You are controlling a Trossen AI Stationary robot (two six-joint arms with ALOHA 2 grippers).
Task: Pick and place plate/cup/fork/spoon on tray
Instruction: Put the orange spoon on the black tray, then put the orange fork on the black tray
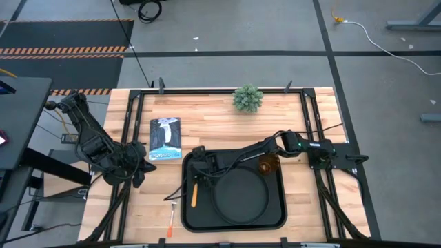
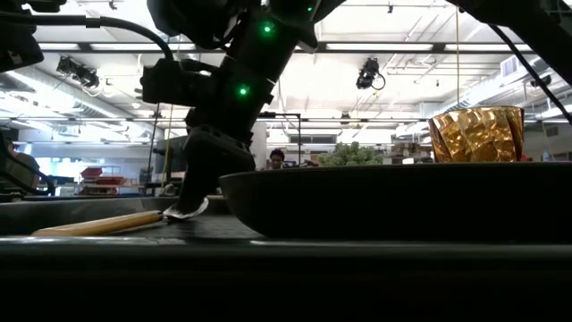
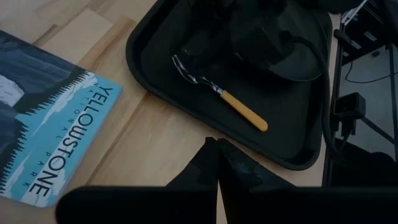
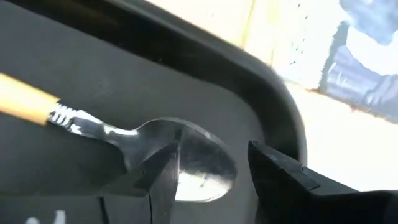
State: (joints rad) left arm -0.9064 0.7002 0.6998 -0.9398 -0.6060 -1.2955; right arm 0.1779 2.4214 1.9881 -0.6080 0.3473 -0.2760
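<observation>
Spoon point(image 4: 186, 162) lies flat in the tray point(image 1: 282, 210), along its left edge nr the far-left corner, orange handle toward the near edge, bowl at the far end. Right pincer point(image 4: 211, 174) sits low over the bowl w/ fingers about half open, one finger on each side, nothing gripped. Plate point(image 1: 241, 194) rests mid-tray, just beside the spoon. Cup point(image 1: 269, 164) stands upright in the tray's far-right corner, next to the plate rim. Fork point(image 1: 171, 218) still on the bare table, off the tray's near-left corner. Left pincer point(image 3: 217, 171) pinched tight on nothing, parked over the table's left side nr a Yellowstone booklet point(image 1: 165, 139). Small green plant point(image 1: 247, 98) at the far edge.
</observation>
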